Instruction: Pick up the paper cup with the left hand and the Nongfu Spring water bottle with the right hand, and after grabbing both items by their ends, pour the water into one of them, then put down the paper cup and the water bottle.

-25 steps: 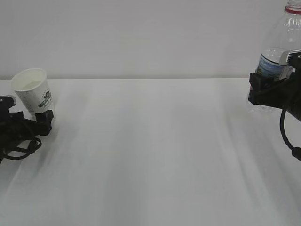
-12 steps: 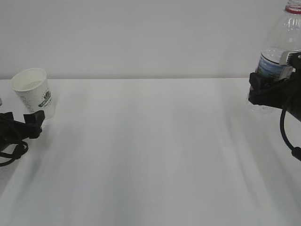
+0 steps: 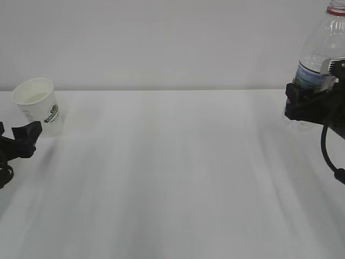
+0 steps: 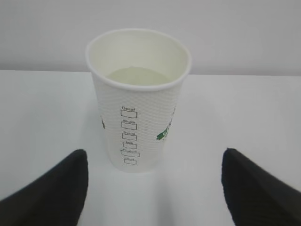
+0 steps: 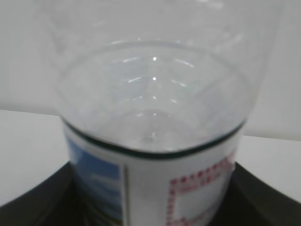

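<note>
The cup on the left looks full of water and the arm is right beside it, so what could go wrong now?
1. The cup stands free, holding liquid, in front of the left hand's open jaws; a sideways nudge might tip or spill it.
2. It sits near the table's left end in the exterior view, so a push could send it off.
3. The right hand grips the bottle at its label; released carelessly, that tall bottle might topple.

Dimpled matt paper cup (image 4: 138, 101), glossy clear plastic bottle (image 5: 155, 117)

Paper cup (image 3: 39, 106) upright at table (image 3: 172, 178) left, bottle (image 3: 322, 65) in right tool (image 3: 303, 105) grip
</note>
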Controlling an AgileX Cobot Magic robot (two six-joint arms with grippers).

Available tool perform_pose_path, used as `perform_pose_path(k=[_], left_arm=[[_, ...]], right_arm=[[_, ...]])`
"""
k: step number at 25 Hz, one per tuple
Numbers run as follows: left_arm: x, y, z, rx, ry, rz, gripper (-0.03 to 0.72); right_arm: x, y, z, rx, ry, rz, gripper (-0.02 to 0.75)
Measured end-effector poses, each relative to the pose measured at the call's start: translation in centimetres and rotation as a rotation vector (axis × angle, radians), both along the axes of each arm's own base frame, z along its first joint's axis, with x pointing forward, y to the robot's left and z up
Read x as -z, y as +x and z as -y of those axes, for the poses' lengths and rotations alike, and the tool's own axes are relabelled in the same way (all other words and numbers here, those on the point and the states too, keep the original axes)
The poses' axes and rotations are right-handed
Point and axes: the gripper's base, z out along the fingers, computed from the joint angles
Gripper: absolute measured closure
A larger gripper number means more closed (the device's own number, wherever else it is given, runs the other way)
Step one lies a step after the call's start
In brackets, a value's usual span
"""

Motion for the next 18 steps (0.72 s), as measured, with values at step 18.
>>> perform_pose_path(k=[18], left_arm=[[-6.2, -5.3, -0.2, 0.001, -0.007, 0.168, 0.062]], right_arm=[[0.0, 0.0, -0.1, -0.006, -0.004, 0.0, 0.233]])
